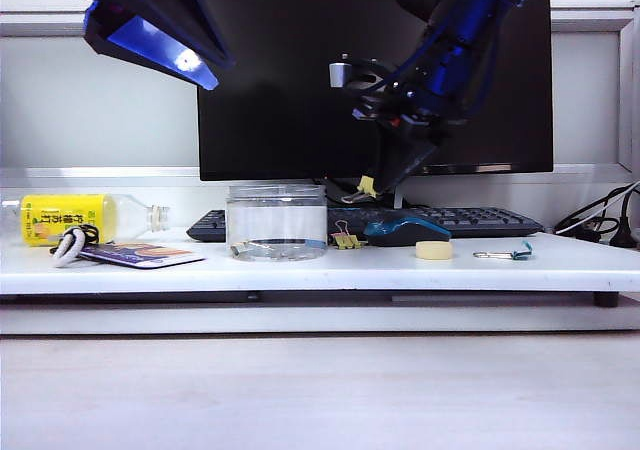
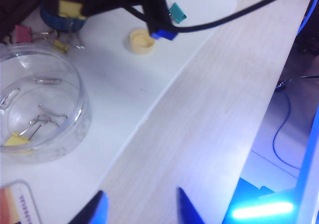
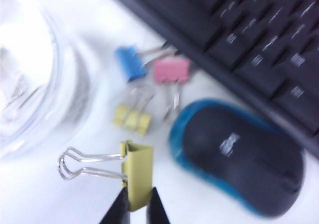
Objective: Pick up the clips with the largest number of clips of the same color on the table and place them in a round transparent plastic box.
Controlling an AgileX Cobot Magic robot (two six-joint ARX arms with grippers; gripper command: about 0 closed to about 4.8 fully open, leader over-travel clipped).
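Right wrist view shows my right hand point(image 3: 133, 204) closed on a pale-yellow clip point(image 3: 136, 176): the two dark fingers pinch its body from both sides, and its silver wire handles stick out sideways toward the round transparent plastic box point(image 3: 35, 69). In the exterior view this hand point(image 1: 367, 189) hangs above the table point(image 1: 560, 260) with the clip point(image 1: 367, 185) at its tip, lifted free of the surface, just above the blue mouse point(image 1: 405, 232) and in front of the keyboard point(image 1: 480, 218).

The box point(image 1: 277, 221) stands to the left of the held clip in the exterior view, near but clearly apart, and its open top is about level with the clip. I judge the coming move is a short carry to the left until the clip is over the opening. At least one yellow clip point(image 2: 17, 140) already lies inside the box point(image 2: 75, 129).

One more yellow clip point(image 3: 132, 118) rests on the table between the box and the mouse, beside a pink clip point(image 3: 171, 70) and a blue clip point(image 3: 129, 62).

My left hand point(image 2: 139, 206) hangs high over the front of the table, its fingers apart and holding nothing. It is farther from the clips than the right one.
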